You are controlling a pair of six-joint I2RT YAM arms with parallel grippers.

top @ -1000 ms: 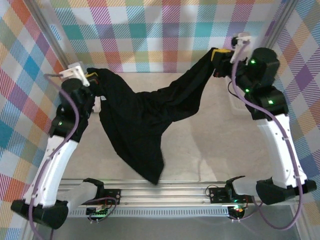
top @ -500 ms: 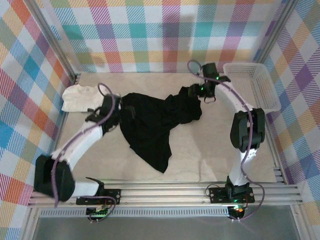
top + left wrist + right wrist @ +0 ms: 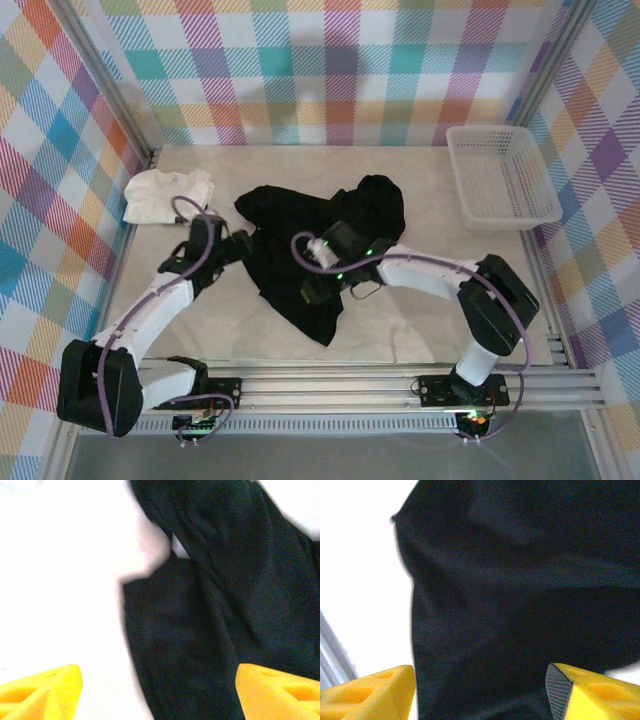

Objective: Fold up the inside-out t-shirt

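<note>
The inside-out t-shirt (image 3: 320, 215) is black and lies crumpled in the middle of the table, with a long tail running toward the near edge. My left gripper (image 3: 240, 245) sits at the shirt's left edge. In the left wrist view it (image 3: 160, 695) is open, its yellow fingertips (image 3: 42, 692) wide apart over a black fold (image 3: 225, 580) and bare table. My right gripper (image 3: 318, 290) hovers over the shirt's near tail. In the right wrist view it (image 3: 480, 695) is open above black cloth (image 3: 520, 580), holding nothing.
A smaller white garment (image 3: 165, 195) lies at the back left, just beyond my left arm. A white plastic basket (image 3: 500, 175) stands at the back right. The pale table (image 3: 420, 330) has metal frame rails along its sides and near edge.
A second ago both grippers held the shirt stretched in the air between them. They lowered it, let go and opened. The right arm has swung to the shirt's near part.
</note>
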